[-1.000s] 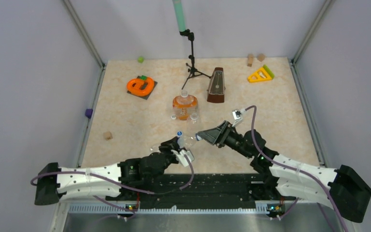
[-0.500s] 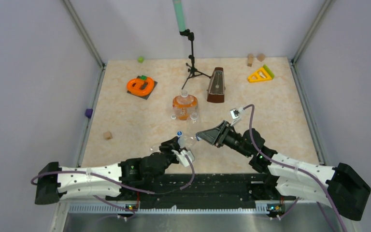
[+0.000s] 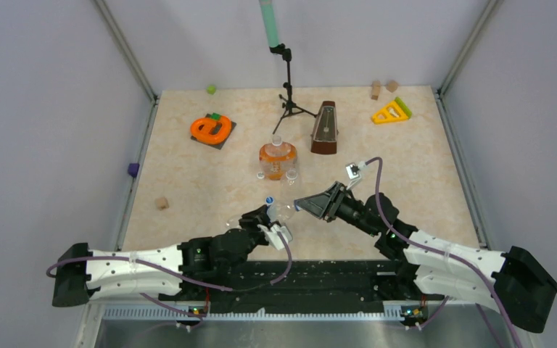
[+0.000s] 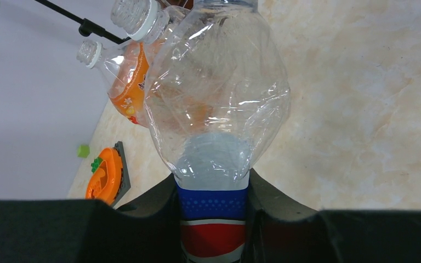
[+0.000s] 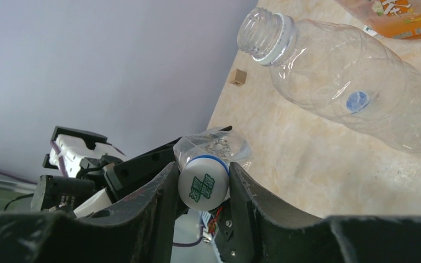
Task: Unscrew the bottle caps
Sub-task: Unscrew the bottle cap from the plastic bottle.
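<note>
Here, green-printed white cap (image 5: 203, 189), blue-red labelled bottle (image 4: 215, 131).

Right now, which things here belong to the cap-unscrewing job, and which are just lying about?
Job: blue-label bottle, its white cap, plain clear bottle, orange bottle.
Lying about: metronome, orange @ shape, yellow triangle, wooden block, tripod stand.

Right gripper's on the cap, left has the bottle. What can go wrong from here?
1. The blue-label bottle is thin and crumpled; its body may twist with the white cap instead of the thread releasing.
2. The left gripper clamps only the label end, far from the right gripper, so the bottle might spin in that grip.
3. The open clear bottle sits close; a swing could knock it.
</note>
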Robot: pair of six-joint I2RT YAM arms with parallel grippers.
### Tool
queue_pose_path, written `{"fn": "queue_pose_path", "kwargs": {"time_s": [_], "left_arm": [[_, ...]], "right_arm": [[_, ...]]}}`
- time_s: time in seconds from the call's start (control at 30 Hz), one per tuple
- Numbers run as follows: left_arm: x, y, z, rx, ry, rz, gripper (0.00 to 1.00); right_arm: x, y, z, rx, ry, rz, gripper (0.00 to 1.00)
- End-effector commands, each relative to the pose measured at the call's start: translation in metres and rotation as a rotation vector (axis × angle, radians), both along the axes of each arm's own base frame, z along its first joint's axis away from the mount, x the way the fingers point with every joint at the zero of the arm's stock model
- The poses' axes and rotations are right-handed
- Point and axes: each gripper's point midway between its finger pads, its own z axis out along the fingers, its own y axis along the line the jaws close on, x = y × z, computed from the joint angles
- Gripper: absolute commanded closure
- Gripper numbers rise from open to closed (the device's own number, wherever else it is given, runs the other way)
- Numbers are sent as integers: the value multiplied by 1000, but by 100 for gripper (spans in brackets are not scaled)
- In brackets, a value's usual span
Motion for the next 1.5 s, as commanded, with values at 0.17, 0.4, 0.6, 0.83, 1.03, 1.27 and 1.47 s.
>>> {"fn": "queue_pose_path", "kwargs": {"time_s": [0.17,0.4,0.6,0.83,1.03,1.27,1.47], "left_arm": [[0,-3,25,-130,23,25,100],[-35,-23,35,-316,160,-208,100],[-49,-25,51,-419,286,-349,100],[-56,-29,51,-438,452,-439,100],[-69,-38,52,-420,554,-542,100],[-80,-41,55,-394,624,-637,100],[-98,-41,69,-394,664,-766,100]], "right_arm": [[-3,0,20,15,-76,16,89],[-25,5,40,-90,-373,163,100],[-36,7,43,-210,-574,270,100],[-67,2,53,-218,-975,411,100],[-82,-8,59,-245,-1232,451,100],[-95,-18,56,-272,-1387,495,100],[-106,-23,53,-280,-1508,555,100]]}}
